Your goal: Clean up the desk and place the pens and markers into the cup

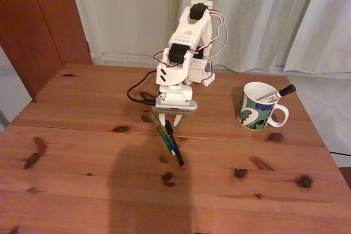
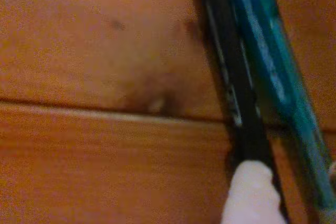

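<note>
We see pale curtains (image 1: 258, 20) hanging behind | a reddish-brown wooden door (image 1: 41, 20) at the fixed view's left | a dark shadow (image 1: 148, 190) across the near foreground

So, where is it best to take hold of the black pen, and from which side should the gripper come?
Probably the upper barrel, coming from above. The black pen lies flat on the desk, almost touching the teal pen along its length, so a side approach looks blocked. The gripper hangs over that end already; one finger would have to slip between the pens, or the gripper may take both.
</note>
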Motion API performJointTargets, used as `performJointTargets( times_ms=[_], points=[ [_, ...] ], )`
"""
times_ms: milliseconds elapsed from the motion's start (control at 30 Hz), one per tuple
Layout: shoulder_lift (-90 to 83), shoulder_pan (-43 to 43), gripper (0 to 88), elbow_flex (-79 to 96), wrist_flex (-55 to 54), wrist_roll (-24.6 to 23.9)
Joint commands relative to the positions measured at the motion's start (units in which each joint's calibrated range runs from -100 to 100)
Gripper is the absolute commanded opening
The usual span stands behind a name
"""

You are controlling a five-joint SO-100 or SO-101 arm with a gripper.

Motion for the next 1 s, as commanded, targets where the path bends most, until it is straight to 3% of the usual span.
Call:
performJointTargets(
  times_ms=[0,967],
  points=[
    [1.24,-0.60,11.5,-5.20,0.12,0.47],
    [6.28,-1.72,11.5,-5.02,1.33,1.78]
  ],
)
